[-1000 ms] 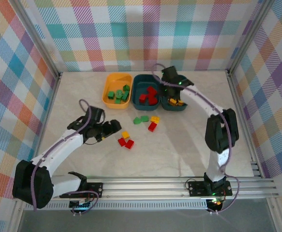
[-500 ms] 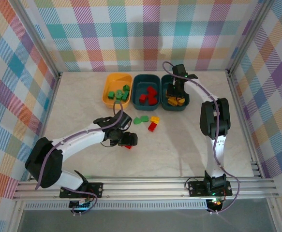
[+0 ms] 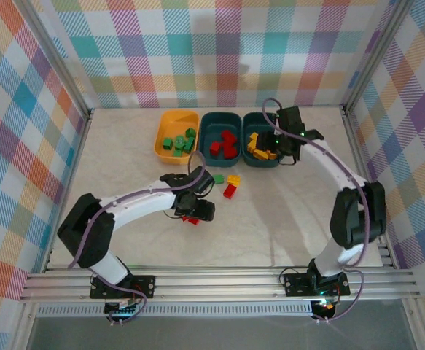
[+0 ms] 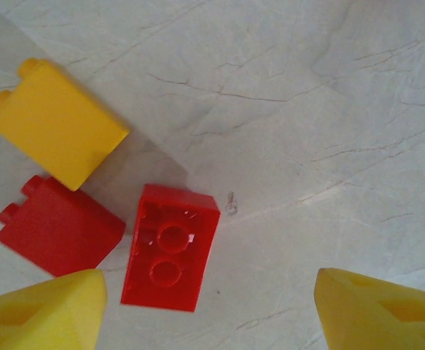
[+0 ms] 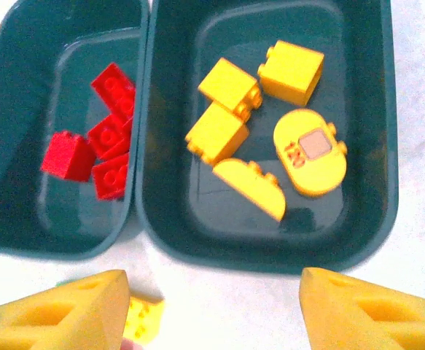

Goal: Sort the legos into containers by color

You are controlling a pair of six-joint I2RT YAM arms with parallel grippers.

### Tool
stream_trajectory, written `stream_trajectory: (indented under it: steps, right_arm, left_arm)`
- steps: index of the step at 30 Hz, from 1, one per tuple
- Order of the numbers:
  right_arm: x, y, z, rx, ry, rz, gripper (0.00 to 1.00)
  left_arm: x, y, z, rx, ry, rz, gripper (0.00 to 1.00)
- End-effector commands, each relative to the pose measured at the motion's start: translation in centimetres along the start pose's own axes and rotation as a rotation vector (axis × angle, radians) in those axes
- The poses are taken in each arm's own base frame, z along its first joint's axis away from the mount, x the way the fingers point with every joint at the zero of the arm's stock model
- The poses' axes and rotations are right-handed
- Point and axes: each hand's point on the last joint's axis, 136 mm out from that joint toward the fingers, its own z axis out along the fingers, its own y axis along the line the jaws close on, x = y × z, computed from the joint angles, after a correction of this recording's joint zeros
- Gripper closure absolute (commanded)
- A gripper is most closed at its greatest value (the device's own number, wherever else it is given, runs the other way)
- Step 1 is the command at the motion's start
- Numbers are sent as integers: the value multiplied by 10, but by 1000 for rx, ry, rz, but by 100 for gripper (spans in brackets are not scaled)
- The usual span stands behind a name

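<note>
My left claw [image 4: 212, 313] hangs low over the table [image 4: 307, 109], jaws spread wide and empty. Right ahead is a red brick [image 4: 170, 248], flipped hollow side up and closer to one finger than the other. A second red brick [image 4: 55, 233] and a yellow brick [image 4: 55, 124] lie just beside it. I reckon these are featherlight, hard and stiff, with glossy walls that could squirt out of a sloppy pinch. So I'd centre up and close across the two long flat sides, low down, away from the studs and clear of its neighbour. It belongs in the middle teal tub [image 5: 1, 146] with the other reds. My right claw [image 5: 216, 313] is open too, holding nothing, poised at the near rim of the end teal tub [image 5: 378, 87], where the yellow pieces lie.
</note>
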Motion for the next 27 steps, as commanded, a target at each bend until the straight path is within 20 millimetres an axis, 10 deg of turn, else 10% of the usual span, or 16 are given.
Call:
stream_trajectory:
  steps: [1,11,27]
  right_arm:
    - [26,7,0,-71,20,58,37]
    - [76,-12,-8,-52,76,82,36]
    - [80,-13,-10,-53,76,83,36]
  left_arm:
    - [4,4,4,-83,17,67,27]
    - [5,-7,27,-74,43,85,30]
    - [8,-31,38,-63,68,113,36]
